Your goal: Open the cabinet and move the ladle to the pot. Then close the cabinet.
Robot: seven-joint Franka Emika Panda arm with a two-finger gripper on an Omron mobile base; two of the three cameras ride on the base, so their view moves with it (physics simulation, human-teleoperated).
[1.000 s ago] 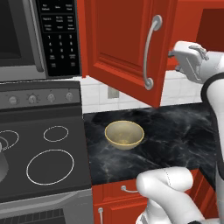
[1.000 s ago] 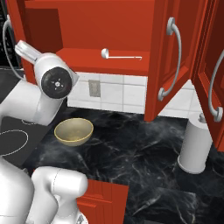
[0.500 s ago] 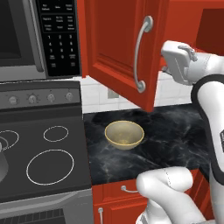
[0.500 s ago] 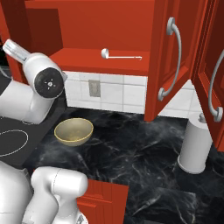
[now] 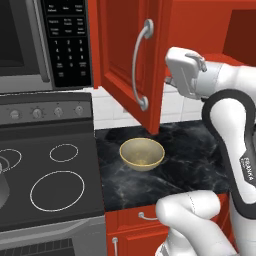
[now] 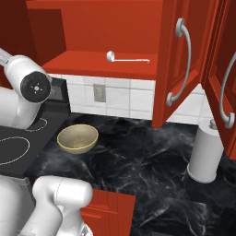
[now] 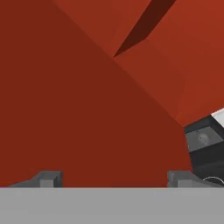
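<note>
Yellowish bowl [image 5: 142,153] sits on black marble counter [image 5: 200,150], just right of the stove [image 5: 47,180]. Microwave [image 5: 45,42] hangs above stove. White paper-towel roll [image 6: 206,152] stands upright on counter, well apart from bowl. Outlet [image 6: 98,91] on tiled backsplash [image 6: 124,97].

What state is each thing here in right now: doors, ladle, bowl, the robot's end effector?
cabinet: both doors swung open.
ladle: lying flat on the cabinet shelf, untouched.
bowl: upright on the dark counter, empty.
paper towel roll: standing upright on the counter.
end effector: fingertips spread wide apart, holding nothing, facing a red cabinet surface.
microwave: door closed.
stove: grey pot on one burner, other visible burners bare, none glowing.
</note>
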